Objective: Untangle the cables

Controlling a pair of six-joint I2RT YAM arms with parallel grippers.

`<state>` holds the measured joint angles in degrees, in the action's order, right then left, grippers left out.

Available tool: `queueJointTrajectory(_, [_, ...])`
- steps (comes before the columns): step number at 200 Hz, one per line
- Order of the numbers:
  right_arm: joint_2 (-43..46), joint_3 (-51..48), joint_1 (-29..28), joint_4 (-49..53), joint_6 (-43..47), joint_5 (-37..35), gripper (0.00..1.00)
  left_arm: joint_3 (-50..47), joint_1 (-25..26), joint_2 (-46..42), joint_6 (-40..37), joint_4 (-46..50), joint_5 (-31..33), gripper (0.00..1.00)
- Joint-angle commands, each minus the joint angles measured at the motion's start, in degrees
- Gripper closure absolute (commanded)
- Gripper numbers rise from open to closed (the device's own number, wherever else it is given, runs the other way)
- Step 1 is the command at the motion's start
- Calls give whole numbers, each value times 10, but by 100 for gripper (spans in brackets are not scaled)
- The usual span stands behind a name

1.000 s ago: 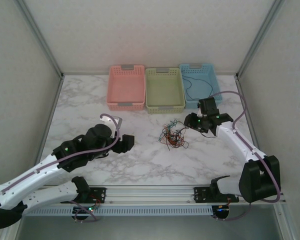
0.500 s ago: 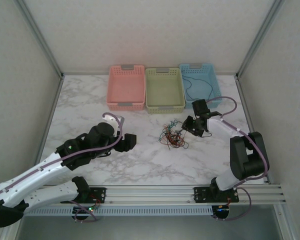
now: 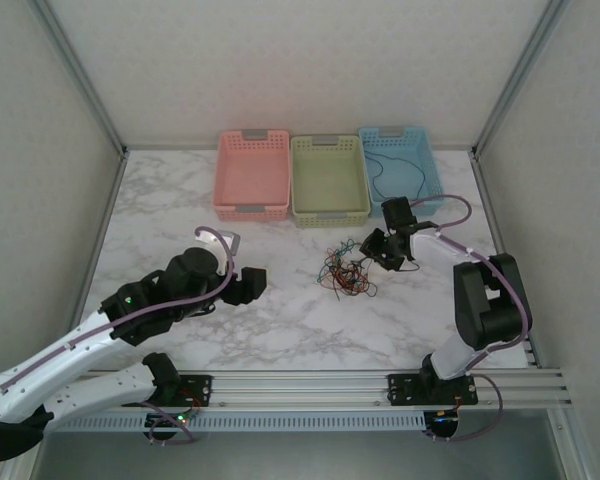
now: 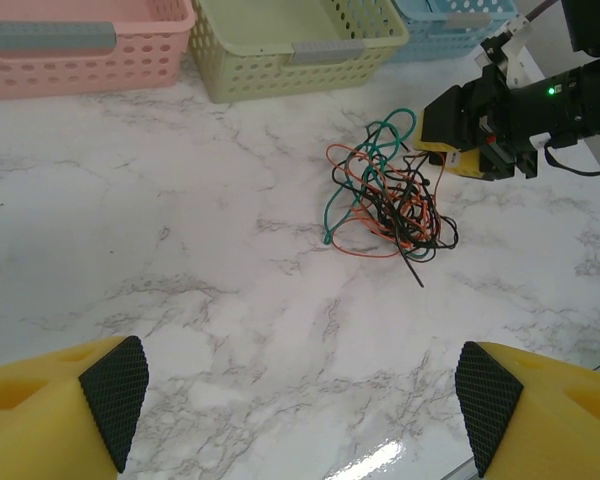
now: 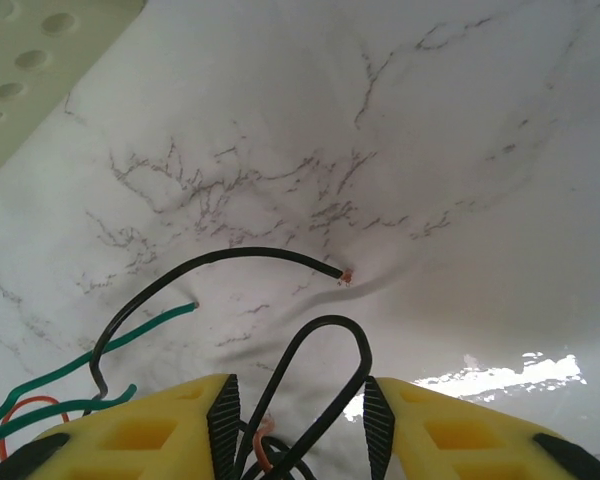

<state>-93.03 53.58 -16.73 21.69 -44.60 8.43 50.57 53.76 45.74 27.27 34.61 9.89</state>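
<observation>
Tangling in a wiry knot, the cables (image 4: pixel 385 200) lie mid-frame on the glossy marble table (image 4: pixel 180 300). The left gripper (image 4: pixel 300 400) is spread wide; the right gripper (image 5: pixel 298 415) is half-spread around one black loop (image 5: pixel 332 319).

We're looking down into a robotics lab test cell here: plain pale panel walls (image 3: pixel 300 60) box the space in on three sides, held by bare aluminium posts (image 3: pixel 80 75) at the corners. Two arms, the left arm (image 3: pixel 70 350) and the right arm (image 3: pixel 485 300), are bolted to an aluminium rail (image 3: pixel 300 385) at the near edge of a marble-patterned table (image 3: pixel 170 200). At the back, a pink basket (image 3: pixel 251 188), a green basket (image 3: pixel 328 180) and a blue basket (image 3: pixel 400 170) sit side by side in a neat row.
</observation>
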Motion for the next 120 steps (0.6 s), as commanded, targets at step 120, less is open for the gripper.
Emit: queueJointTrajectory(120, [205, -18, -29, -61, 52, 82, 100, -39, -12, 10, 13, -77, -95, 17])
